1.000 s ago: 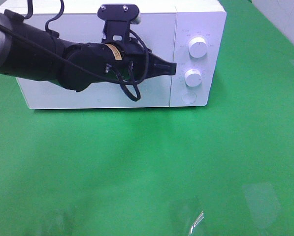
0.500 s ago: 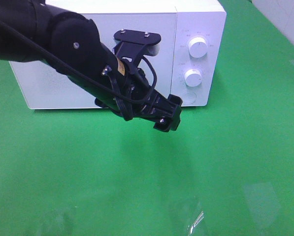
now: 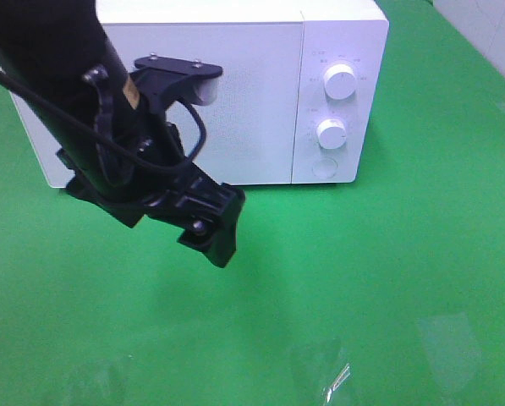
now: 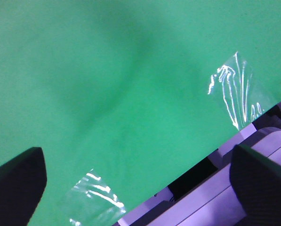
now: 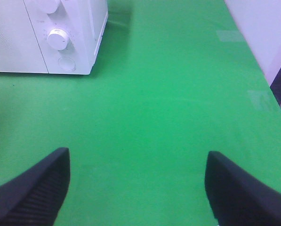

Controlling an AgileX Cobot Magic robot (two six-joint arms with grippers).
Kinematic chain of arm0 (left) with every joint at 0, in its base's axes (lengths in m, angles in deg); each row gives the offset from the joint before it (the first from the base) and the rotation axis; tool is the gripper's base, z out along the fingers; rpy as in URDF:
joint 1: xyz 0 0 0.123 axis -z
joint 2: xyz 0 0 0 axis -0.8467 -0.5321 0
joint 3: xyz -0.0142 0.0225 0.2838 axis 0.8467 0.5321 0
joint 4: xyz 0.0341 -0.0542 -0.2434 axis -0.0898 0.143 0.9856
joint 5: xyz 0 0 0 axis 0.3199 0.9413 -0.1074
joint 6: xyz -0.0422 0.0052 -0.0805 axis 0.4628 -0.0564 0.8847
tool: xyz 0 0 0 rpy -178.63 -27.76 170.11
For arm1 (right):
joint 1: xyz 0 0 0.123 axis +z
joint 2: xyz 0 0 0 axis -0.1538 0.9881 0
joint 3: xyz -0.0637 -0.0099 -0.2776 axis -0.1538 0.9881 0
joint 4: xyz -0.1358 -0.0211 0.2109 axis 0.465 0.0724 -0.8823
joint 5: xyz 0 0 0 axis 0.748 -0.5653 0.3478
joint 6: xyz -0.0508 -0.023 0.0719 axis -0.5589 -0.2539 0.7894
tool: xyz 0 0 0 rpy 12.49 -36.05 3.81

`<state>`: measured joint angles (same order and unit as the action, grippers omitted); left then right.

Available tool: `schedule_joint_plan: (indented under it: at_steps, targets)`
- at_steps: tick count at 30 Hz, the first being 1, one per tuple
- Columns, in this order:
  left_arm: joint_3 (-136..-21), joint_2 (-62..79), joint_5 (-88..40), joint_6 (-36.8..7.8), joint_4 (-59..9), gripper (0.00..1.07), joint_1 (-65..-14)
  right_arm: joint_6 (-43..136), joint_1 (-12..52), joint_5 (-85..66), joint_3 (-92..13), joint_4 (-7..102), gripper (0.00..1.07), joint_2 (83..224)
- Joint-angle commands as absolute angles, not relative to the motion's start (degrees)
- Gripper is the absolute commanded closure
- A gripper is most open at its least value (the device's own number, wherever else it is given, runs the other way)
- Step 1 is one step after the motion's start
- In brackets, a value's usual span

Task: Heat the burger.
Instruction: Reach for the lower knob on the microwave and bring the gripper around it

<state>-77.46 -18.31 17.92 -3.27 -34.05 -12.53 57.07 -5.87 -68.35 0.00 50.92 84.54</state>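
Burger unseen; microwave (image 3: 252,101) on open mat (image 3: 387,279)

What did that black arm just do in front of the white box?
The left gripper pulled back from the right edge of the microwave door, swinging down and leftward over the green table. It is open and holds nothing. The microwave stayed shut and unmoved.

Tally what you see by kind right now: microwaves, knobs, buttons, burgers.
Microwave: 1
Knobs: 2, upper knob and lower knob
Round button: 1
Burger: 0 in view
Total: 4
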Motion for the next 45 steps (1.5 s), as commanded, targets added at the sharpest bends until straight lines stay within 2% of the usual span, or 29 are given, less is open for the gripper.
schedule_joint_plan:
  at_steps: [1, 2, 3, 6, 7, 8, 9, 10, 12, 13, 14, 15, 16, 17, 18, 21, 23, 24, 25, 30, 45]
  targets:
    - [-77.9, -15.5, 21.8, -2.6, -34.1, 0.08, -17.6, 56.5, -6.2, -67.8, 0.2, 50.6, 0.31, 83.0]
    - [-77.9, -15.5, 21.8, -2.6, -34.1, 0.08, -17.6, 56.5, -6.2, -67.8, 0.2, 50.6, 0.31, 83.0]
    - [-77.9, -14.1, 23.2, -2.7, -34.0, 0.08, -20.6, 56.5, -6.2, -67.8, 0.2, 50.6, 0.31, 83.0]
    - [-77.9, -13.5, 24.1, -3.0, -33.9, 0.08, -22.4, 56.5, -6.2, -67.8, 0.2, 50.6, 0.31, 83.0]
    - [-77.9, -12.2, 26.1, -3.7, -33.9, 0.08, -26.2, 56.5, -6.2, -67.8, 0.2, 50.6, 0.31, 83.0]
    - [-77.9, -12.2, 26.1, -3.7, -33.9, 0.08, -26.2, 56.5, -6.2, -67.8, 0.2, 50.6, 0.31, 83.0]
    - [-77.9, -11.0, 28.3, -4.8, -33.9, 0.08, -30.1, 56.5, -6.2, -67.8, 0.2, 50.6, 0.31, 83.0]
    - [-77.9, -11.0, 28.3, -4.8, -33.9, 0.08, -30.1, 56.5, -6.2, -67.8, 0.2, 50.6, 0.31, 83.0]
    - [-77.9, -8.3, 32.0, -6.7, -33.9, 0.08, -37.9, 56.5, -6.2, -67.8, 0.2, 50.6, 0.31, 83.0]
    - [-77.9, -8.3, 32.0, -6.7, -33.9, 0.08, -37.9, 56.5, -6.2, -67.8, 0.2, 50.6, 0.31, 83.0]
    - [-77.9, -7.0, 33.7, -7.3, -33.9, 0.08, -41.6, 56.5, -6.2, -67.8, 0.2, 50.6, 0.31, 83.0]
    - [-77.9, -7.0, 33.7, -7.3, -33.9, 0.08, -41.6, 56.5, -6.2, -67.8, 0.2, 50.6, 0.31, 83.0]
    - [-77.9, -5.6, 35.4, -8.0, -33.9, 0.08, -45.8, 56.5, -6.2, -67.8, 0.2, 50.6, 0.31, 83.0]
    - [-77.9, -5.6, 35.4, -8.0, -33.9, 0.08, -45.8, 56.5, -6.2, -67.8, 0.2, 50.6, 0.31, 83.0]
    - [-77.9, -4.4, 36.8, -8.4, -33.9, 0.08, -49.8, 56.5, -6.2, -67.8, 0.2, 50.6, 0.31, 83.0]
    - [-77.9, -3.8, 37.5, -8.7, -33.9, 0.08, -51.7, 56.5, -6.2, -67.8, 0.2, 50.6, 0.31, 83.0]
    - [-77.7, -0.4, 40.3, -9.6, -33.8, 0.08, -57.2, 56.5, -6.2, -67.8, 0.2, 50.6, 0.31, 83.0]
    - [-77.7, -0.4, 40.3, -9.6, -33.8, 0.08, -57.2, 56.5, -6.2, -67.8, 0.2, 50.6, 0.31, 83.0]
    - [-76.7, 1.9, 40.4, -9.7, -33.9, 0.08, -59.4, 56.5, -6.2, -67.8, 0.2, 50.6, 0.31, 83.0]
    - [-70.5, 9.6, 39.6, -11.1, -35.0, 0.08, -61.9, 56.5, -6.2, -67.8, 0.2, 50.6, 0.31, 83.0]
    - [-49.0, 37.7, 31.8, -12.1, -36.3, 0.08, -61.9, 56.5, -6.2, -67.8, 0.2, 50.6, 0.31, 83.0]
